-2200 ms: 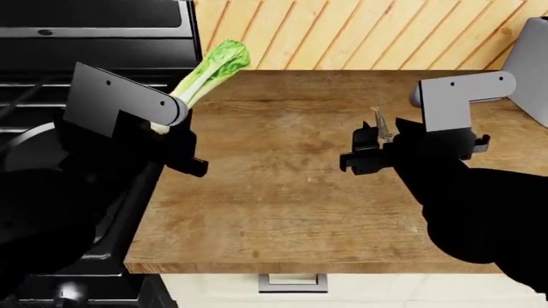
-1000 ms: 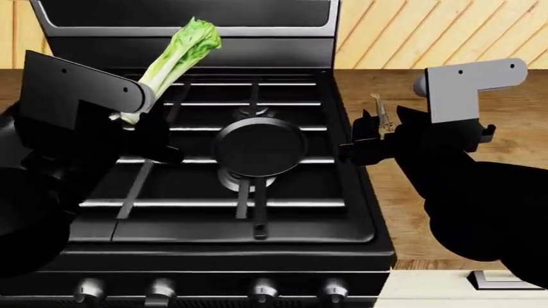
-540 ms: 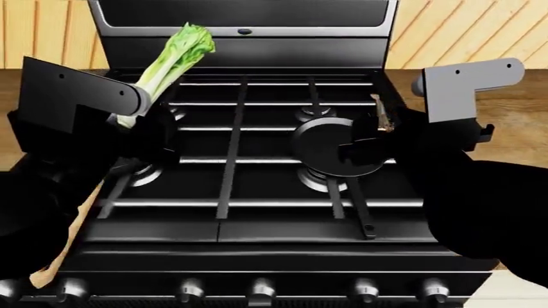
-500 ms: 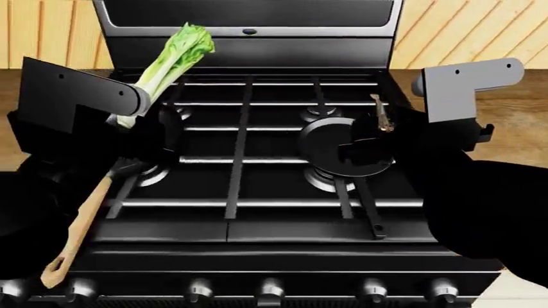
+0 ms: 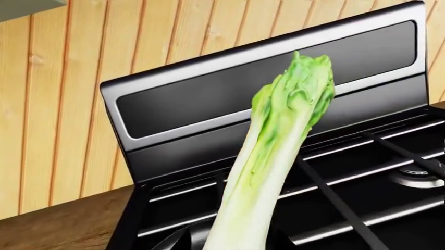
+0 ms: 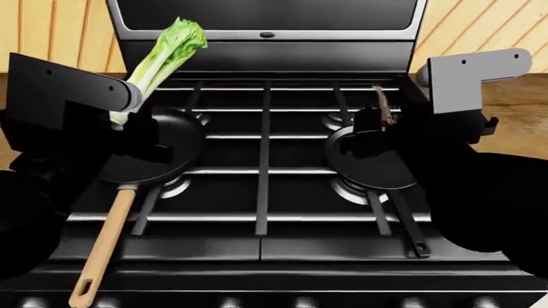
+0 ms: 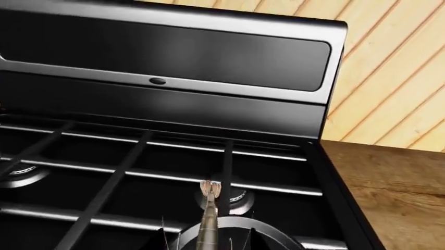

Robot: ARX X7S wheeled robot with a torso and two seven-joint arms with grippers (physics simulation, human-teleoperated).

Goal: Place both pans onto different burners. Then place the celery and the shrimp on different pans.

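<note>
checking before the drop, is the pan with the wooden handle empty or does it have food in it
Empty. Its visible dark inside is bare; the celery is held above it in the left gripper.

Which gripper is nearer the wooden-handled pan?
Left. The left gripper, holding the celery, hangs over the wooden-handled pan. The right gripper, holding the shrimp, is across the stove over the other pan.

Kitchen: black gas stove (image 6: 265, 192), wooden countertop (image 7: 396, 182), plank wall (image 5: 56, 104).

Two pans (image 6: 163, 144) (image 6: 376, 163), one celery (image 6: 163, 54), one shrimp (image 6: 383, 108), four burners (image 6: 176, 186).
</note>
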